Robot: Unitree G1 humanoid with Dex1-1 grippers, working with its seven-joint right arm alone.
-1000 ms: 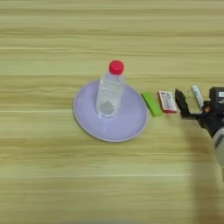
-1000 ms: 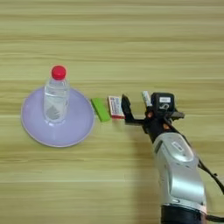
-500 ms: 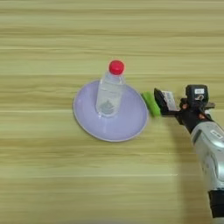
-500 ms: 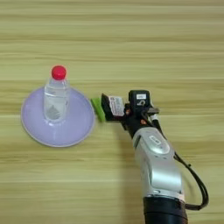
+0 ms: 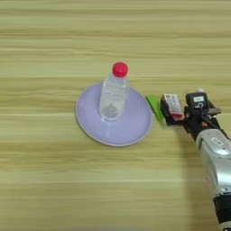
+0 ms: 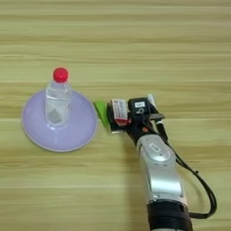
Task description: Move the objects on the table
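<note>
Red-and-white box [image 6: 119, 111] between my gripper's fingers, just right of green block [image 6: 102, 114], probably to shift it.

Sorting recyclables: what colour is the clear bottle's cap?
Red, on the clear plastic bottle; its cap shows best in the right eye view.

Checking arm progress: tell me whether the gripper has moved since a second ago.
Yes. The right gripper has moved left toward the lilac plate, now at the red-and-white box.

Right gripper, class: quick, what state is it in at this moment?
Right gripper: its two black fingers sit around the small flat red-and-white box, next to the small green block; whether they actually clamp it cannot be told.
</note>
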